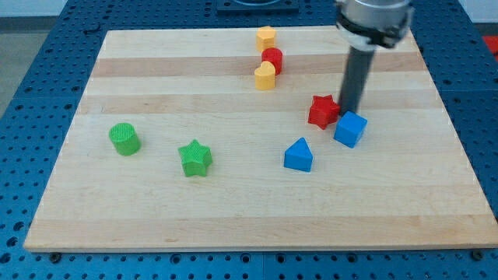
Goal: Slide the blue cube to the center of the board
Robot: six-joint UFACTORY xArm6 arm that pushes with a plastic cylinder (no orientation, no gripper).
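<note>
The blue cube (350, 129) lies on the wooden board (233, 210), right of the middle. My tip (348, 111) stands right at the cube's top edge, touching or nearly touching it. The red star (323, 111) lies just left of my tip and up-left of the cube. A blue triangular block (299, 155) lies down-left of the cube.
A yellow block (266, 36), a red cylinder (271, 58) and another yellow block (264, 76) stand in a column near the view's top. A green cylinder (124, 139) and a green star (194, 158) lie at the left.
</note>
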